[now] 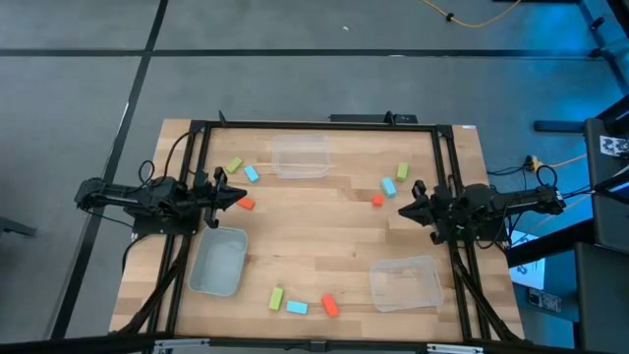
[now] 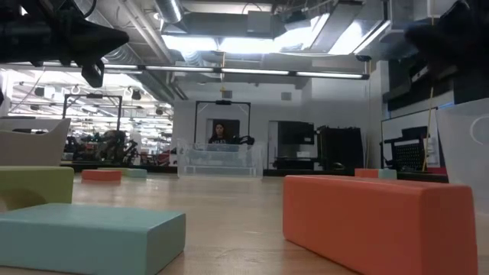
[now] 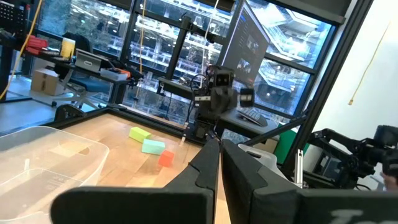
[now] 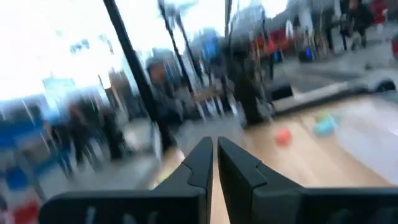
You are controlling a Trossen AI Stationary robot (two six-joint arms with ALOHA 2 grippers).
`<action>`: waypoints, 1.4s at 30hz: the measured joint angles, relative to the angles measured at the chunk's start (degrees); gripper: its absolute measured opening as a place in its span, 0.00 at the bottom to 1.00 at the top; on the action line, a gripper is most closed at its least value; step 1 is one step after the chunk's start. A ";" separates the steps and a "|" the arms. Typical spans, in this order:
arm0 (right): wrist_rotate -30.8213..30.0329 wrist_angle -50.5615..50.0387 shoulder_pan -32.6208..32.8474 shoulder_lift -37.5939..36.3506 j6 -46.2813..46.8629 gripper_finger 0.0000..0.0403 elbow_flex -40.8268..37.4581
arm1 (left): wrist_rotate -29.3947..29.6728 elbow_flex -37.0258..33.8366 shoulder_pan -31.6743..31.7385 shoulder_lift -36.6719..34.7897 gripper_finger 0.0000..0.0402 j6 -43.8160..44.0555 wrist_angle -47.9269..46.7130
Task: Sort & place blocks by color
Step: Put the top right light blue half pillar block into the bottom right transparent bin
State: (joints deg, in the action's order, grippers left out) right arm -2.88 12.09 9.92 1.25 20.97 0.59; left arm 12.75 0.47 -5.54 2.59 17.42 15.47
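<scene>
Nine small blocks lie flat on the wooden table in three groups. Green (image 1: 234,166), blue (image 1: 252,174) and orange-red (image 1: 246,204) lie at the left. Green (image 1: 402,171), blue (image 1: 389,185) and orange-red (image 1: 377,200) lie at the right. Green (image 1: 276,297), blue (image 1: 296,307) and orange-red (image 1: 330,306) lie at the near edge. My left gripper (image 1: 239,201) is shut and empty, held above the table just beside the left orange-red block. My right gripper (image 1: 403,208) is shut and empty, near the right orange-red block.
Three plastic bins stand on the table: one at the far middle (image 1: 300,157), one at the near left (image 1: 218,261), one at the near right (image 1: 405,282). A black frame (image 1: 314,125) runs around the table's sides. The middle of the table (image 1: 314,226) is bare wood.
</scene>
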 joint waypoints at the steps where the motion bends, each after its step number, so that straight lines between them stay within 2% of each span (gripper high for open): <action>1: -1.94 3.70 0.01 0.04 1.19 0.07 -0.01 | 0.01 -0.01 0.01 0.00 0.03 -0.01 -0.01; 4: -7.74 15.27 -0.01 0.08 5.14 0.07 -0.01 | 0.01 0.00 0.02 0.02 0.03 -0.01 -0.01; 8: -16.56 31.69 -0.01 0.09 5.76 0.07 0.01 | -0.02 0.00 0.02 0.02 0.03 -0.01 -0.01; 11: -19.08 40.27 -0.01 0.09 5.75 0.07 0.03 | -0.02 -0.02 0.00 0.01 0.03 -0.01 -0.01; 13: -19.33 42.05 -0.01 0.10 5.54 0.07 0.08 | -0.02 0.00 0.00 0.00 0.03 0.01 -0.01; 17: -23.91 39.98 -0.01 2.04 5.69 0.07 2.67 | -0.02 0.00 0.01 0.00 0.03 -0.01 -0.01; 21: -27.67 35.61 -0.01 9.39 5.48 0.08 9.58 | -0.02 0.00 0.00 0.00 0.03 0.01 0.01; 25: -30.11 25.61 -0.01 19.30 1.79 0.14 19.92 | 0.01 0.00 0.00 0.02 0.03 -0.01 -0.01; 28: -34.26 13.33 -0.01 25.94 -0.02 0.21 28.62 | 0.01 -0.01 0.00 0.02 0.03 0.00 -0.01; 31: -39.40 -1.13 -0.01 31.23 2.42 0.29 36.83 | 0.01 -0.02 0.02 0.00 0.03 -0.01 0.01; 33: -40.75 -12.31 -0.02 33.94 6.12 0.34 42.38 | 0.01 0.00 0.02 0.00 0.03 -0.01 -0.01; 38: -40.46 -41.20 -1.65 40.95 22.87 0.48 55.50 | 0.01 0.00 0.02 0.01 0.03 0.00 -0.01; 42: -31.09 -60.33 -7.03 46.40 33.07 0.56 61.92 | 0.01 0.00 0.02 0.00 0.03 -0.01 -0.01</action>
State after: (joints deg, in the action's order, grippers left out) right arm -33.97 -48.24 2.89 47.66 54.04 62.51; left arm 12.75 0.47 -5.52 2.59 17.41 15.46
